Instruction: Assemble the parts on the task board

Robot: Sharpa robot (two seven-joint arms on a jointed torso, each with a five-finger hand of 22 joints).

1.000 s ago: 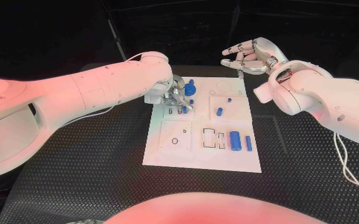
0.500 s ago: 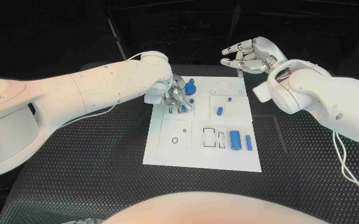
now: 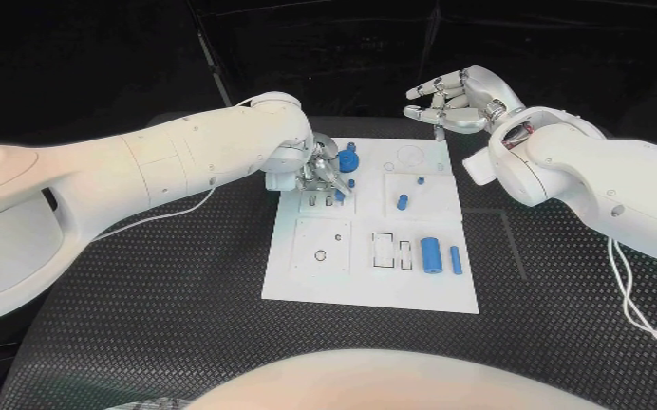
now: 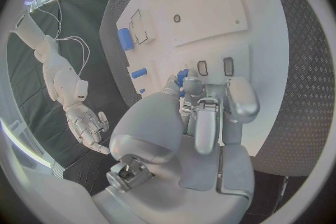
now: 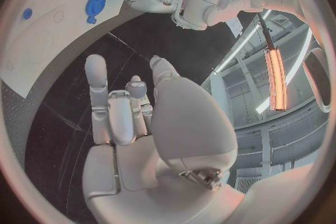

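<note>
**Seating a small blue part near the board's far left slots**

Left hand (image 3: pixel 318 171) low over the board (image 3: pixel 315 282), fingers curled in around a small blue part (image 4: pixel 182 77) at the fingertips; looks pinched, though the exact contact is hard to make out. Two dark slots (image 4: pixel 214 66) just beyond the fingertips in the wrist view, likely the target. Round blue knob (image 3: pixel 347 156) just beside the hand, on its far side. Right hand (image 3: pixel 456 102) raised off the far right corner of the board, fingers spread and lightly bent, holding nothing.

To do this step well:
- Keep the pinch light and low on the part, leaving its lower end free to enter the slot.
- Line the part up over the slot before pressing; straight down, no twisting.
- Watch the knob beside the hand; avoid knocking it on the way out.
- Let go only once the part stands by itself, then lift straight up.

Still loose, well beyond the hand toward the robot: a large cylinder (image 3: pixel 431 257), a thin bar (image 3: pixel 455 261), and a short peg (image 3: pixel 402 204) nearer by. Board flat on the desk (image 3: pixel 164 334).
</note>
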